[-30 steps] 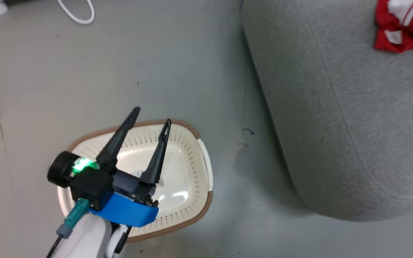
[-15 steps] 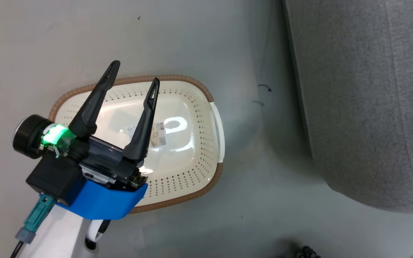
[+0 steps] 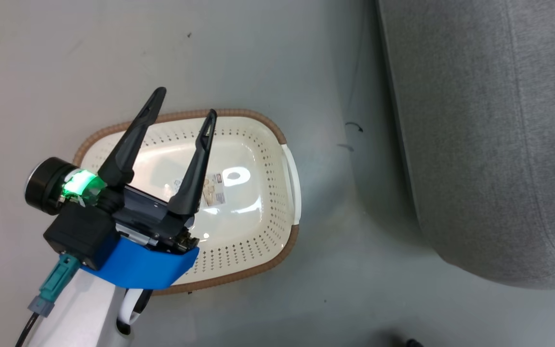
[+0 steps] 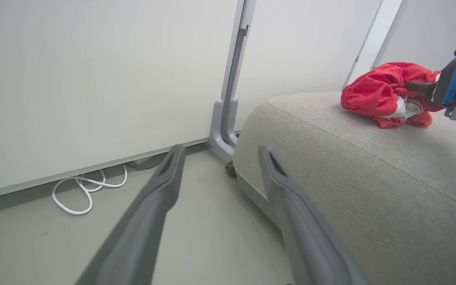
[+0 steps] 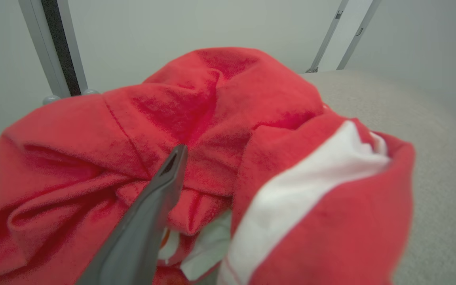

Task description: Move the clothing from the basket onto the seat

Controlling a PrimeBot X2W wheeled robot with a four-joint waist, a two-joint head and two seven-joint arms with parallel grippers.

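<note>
Now clothing (image 5: pixel 220 103) on seat (image 5: pixel 430 138) against right fingers (image 5: pixel 156 206) (grip unclear); left fingers (image 3: pixel 133 140) apart above basket (image 3: pixel 258 226).

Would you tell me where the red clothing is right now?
The clothing lies bunched on top of the grey seat, upper right in the left wrist view, with the right hand at its right edge.

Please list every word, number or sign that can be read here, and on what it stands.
No text can be read.
The small label on the bottom of the basket has print, but it is too small and blurred to read.
</note>
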